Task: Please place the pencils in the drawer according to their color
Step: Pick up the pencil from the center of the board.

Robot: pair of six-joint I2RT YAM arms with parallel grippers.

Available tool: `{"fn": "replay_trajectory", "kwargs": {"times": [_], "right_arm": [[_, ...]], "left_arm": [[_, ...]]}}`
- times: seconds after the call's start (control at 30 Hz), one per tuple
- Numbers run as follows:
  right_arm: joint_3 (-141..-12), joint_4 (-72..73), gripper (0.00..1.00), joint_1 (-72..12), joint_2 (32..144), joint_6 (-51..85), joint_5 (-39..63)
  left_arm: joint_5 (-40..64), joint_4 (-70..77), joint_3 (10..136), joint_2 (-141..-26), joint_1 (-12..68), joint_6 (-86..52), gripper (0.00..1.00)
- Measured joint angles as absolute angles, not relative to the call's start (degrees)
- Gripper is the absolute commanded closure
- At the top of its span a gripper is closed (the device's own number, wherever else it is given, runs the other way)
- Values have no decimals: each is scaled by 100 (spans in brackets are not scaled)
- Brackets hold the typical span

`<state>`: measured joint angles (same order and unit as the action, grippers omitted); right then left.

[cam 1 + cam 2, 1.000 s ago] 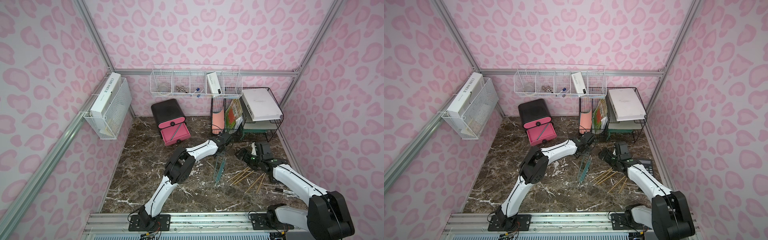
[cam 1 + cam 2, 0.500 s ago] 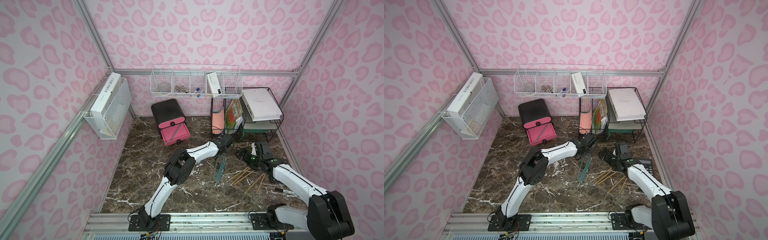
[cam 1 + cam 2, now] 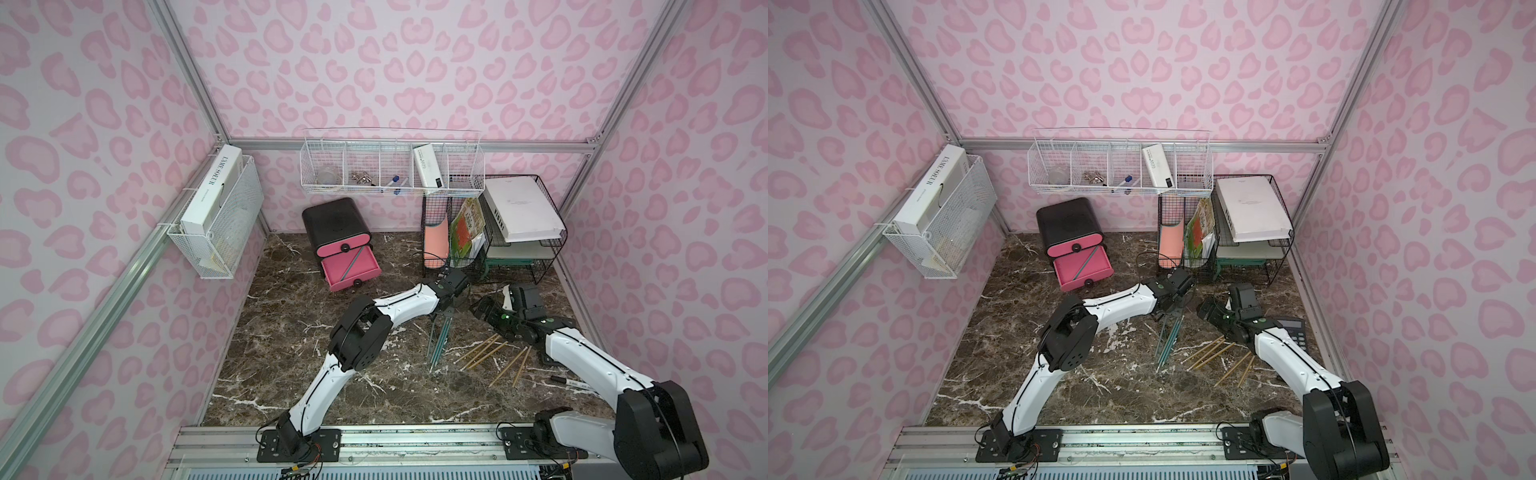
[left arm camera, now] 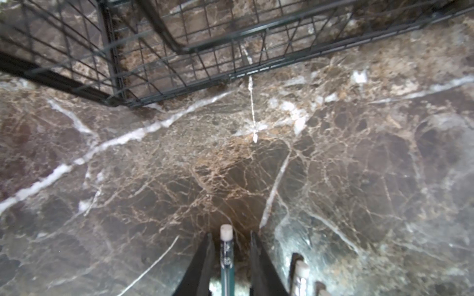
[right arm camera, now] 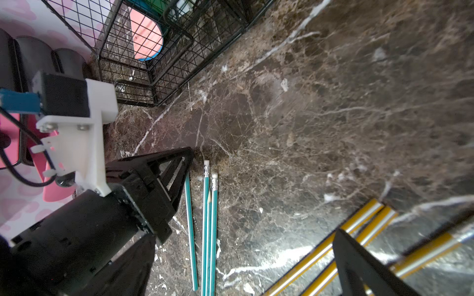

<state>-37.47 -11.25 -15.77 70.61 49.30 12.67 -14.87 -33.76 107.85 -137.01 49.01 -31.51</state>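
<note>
The brown marble tabletop [image 3: 291,332] carries the rounded black cabinet with pink drawers [image 3: 334,220] at the back. One lower pink drawer [image 3: 365,270] is pulled out, and a thin pencil [image 3: 352,266] lies in it. My right gripper [image 3: 482,309] hangs wide open and empty near the yellow wooden pencils [image 3: 482,353]. My left gripper [image 4: 230,238] has its jaws narrowly apart astride a teal-green pencil with a white eraser [image 4: 227,258], not visibly touching it.

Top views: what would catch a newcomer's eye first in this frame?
The loud pink leopard-print walls surround a dark marble table. At the back, the open pink drawer holds one teal pencil; mid-table the left gripper straddles a second teal pencil, yellow pencils fanned beside.
</note>
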Motion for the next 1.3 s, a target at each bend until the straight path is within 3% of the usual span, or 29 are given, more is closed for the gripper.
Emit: {"fn": "replay_trajectory", "kwargs": {"times": [0.63,0.8,1.3], "right_arm": [[-3747,-1127,1,-1577,7052,4930,1267],[-3750,-1129,1,-1577,7043,4930,1267],[-3758,-1127,1,-1577,7028,4930,1267]], "left_arm": [[-1538,-3361,10796,-13723,4875,-3131,91],[-1509,-3361,10796,-13723,4851,-3131,100],[-1426,-3422,10409,-13288,4595,-2637,100]]}}
